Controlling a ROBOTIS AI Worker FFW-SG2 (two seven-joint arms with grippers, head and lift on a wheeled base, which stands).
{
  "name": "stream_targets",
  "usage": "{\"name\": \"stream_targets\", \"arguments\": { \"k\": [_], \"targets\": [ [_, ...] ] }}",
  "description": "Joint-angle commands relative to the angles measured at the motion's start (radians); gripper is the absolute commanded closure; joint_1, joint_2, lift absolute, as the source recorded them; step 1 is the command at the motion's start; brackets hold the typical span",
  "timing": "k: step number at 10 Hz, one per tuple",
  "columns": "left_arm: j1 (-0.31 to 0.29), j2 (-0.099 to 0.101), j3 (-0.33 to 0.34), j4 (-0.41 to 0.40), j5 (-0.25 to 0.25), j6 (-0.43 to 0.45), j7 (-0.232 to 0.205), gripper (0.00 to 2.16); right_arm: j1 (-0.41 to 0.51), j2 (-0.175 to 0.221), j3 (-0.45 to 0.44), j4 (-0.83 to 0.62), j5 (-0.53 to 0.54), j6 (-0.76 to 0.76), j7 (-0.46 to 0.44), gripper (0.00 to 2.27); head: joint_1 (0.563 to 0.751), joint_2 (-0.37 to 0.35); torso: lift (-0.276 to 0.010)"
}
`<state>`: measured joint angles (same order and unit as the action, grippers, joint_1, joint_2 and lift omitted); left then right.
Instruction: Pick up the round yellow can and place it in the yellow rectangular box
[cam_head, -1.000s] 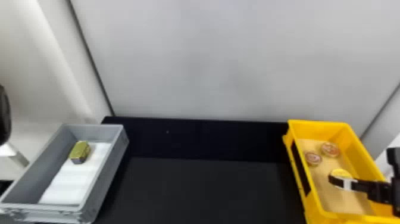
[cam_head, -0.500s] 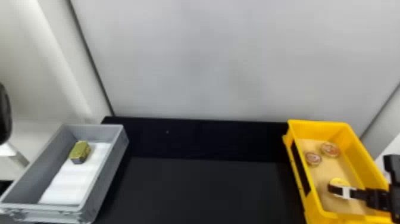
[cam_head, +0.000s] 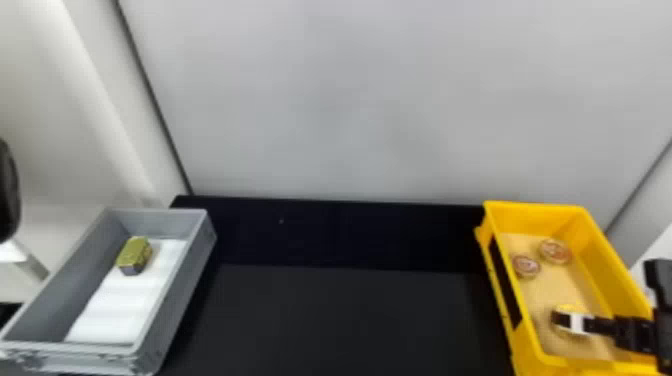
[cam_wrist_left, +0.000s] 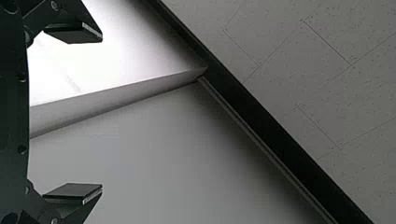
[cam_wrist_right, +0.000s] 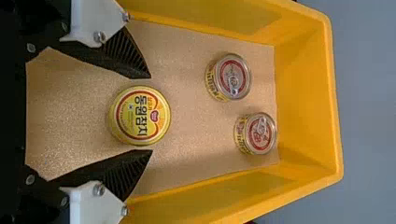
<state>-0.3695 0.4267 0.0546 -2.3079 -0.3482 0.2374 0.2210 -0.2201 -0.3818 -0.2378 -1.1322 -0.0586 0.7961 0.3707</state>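
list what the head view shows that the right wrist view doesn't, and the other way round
Head view: the gray bin, its white lining and the gold-green block.
Right wrist view: pull tabs on the two smaller cans, and ribbed pads on the right gripper.
Both: yellow box, round yellow can, two smaller cans, right gripper.

Your head view: grey bin (cam_head: 186, 295) at lower left, white sheet (cam_head: 120, 305) and gold block (cam_head: 134, 254) inside; red-topped cans (cam_head: 555, 251) at right; black table (cam_head: 350, 320) bottom centre; pale wall (cam_head: 375, 100) above.
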Motion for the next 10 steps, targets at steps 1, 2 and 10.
{"name": "stream_targets", "arguments": {
  "k": [1,2,10],
  "targets": [
    [0.001,0.000,0.002,0.001,0.000,-0.001,0.000,0.15,0.001,-0.002,0.002,-0.011,-0.009,0.013,-0.005,0.03,0.663,0.054,-0.010],
    [0.001,0.000,0.002,-0.001,0.000,0.001,0.000,0.15,0.007,-0.002,0.006,-0.035,-0.007,0.034,-0.036,0.00,0.663,0.054,-0.010],
    [0.017,0.006,0.018,-0.005,0.000,0.004,-0.002,0.15,0.044,0.000,-0.029,-0.937,0.028,0.112,-0.409,0.07,0.663,0.054,-0.010]
  ]
}}
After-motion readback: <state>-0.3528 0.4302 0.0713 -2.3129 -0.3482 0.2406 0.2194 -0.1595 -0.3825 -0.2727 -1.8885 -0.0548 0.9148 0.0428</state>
